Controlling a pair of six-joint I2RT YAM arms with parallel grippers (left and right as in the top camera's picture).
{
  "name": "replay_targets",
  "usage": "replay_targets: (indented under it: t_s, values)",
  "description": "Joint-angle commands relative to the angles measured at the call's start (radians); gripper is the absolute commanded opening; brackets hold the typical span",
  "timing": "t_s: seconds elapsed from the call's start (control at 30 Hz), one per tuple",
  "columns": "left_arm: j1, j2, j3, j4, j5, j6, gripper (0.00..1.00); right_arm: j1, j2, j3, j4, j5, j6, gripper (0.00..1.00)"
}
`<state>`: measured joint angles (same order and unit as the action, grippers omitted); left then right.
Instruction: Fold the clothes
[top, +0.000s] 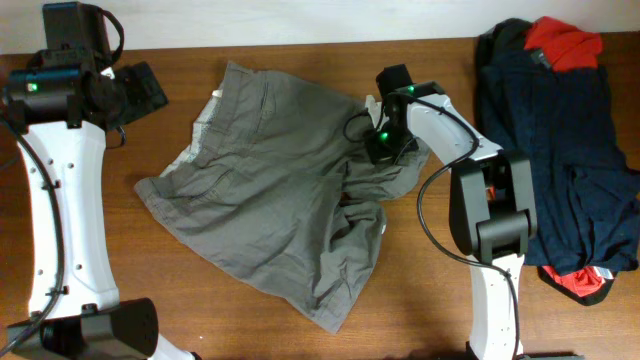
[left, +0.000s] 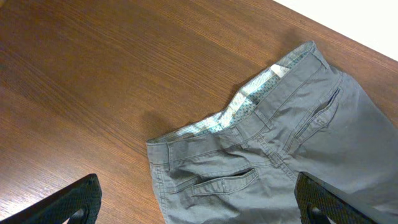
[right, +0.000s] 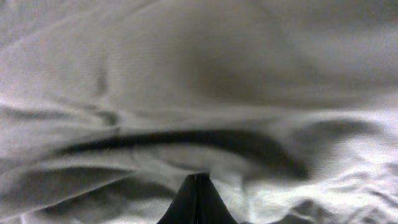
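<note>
The grey-khaki shorts (top: 270, 200) lie spread and rumpled on the wooden table (top: 300, 55), waistband toward the far left. My right gripper (top: 383, 140) is down at their right edge. In the right wrist view its fingers (right: 198, 177) are pressed together, with the shorts fabric (right: 186, 74) gathered in folds at the tip. My left gripper (top: 140, 92) is open and empty at the far left, apart from the shorts. In the left wrist view its fingers (left: 196, 190) stand wide apart over the waistband and a back pocket (left: 224, 182).
A dark navy garment (top: 560, 150) lies heaped at the right side of the table, with a red garment (top: 563, 45) at its far end and more red showing at its near end (top: 585, 283). The wall edge runs along the back.
</note>
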<state>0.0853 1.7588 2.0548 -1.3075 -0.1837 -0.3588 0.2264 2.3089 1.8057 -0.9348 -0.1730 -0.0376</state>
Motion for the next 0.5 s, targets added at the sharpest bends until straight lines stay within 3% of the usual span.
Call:
replay_targets:
  t_s: [0.0, 0.47]
  values:
    - [0.001, 0.008, 0.003, 0.008, -0.008, 0.017, 0.99, -0.080, 0.010, -0.029, 0.062, 0.107, -0.002, 0.04]
    - [0.001, 0.009, 0.003, 0.021, -0.008, 0.017, 0.99, -0.169, 0.071, -0.004, 0.554, 0.107, -0.010, 0.06]
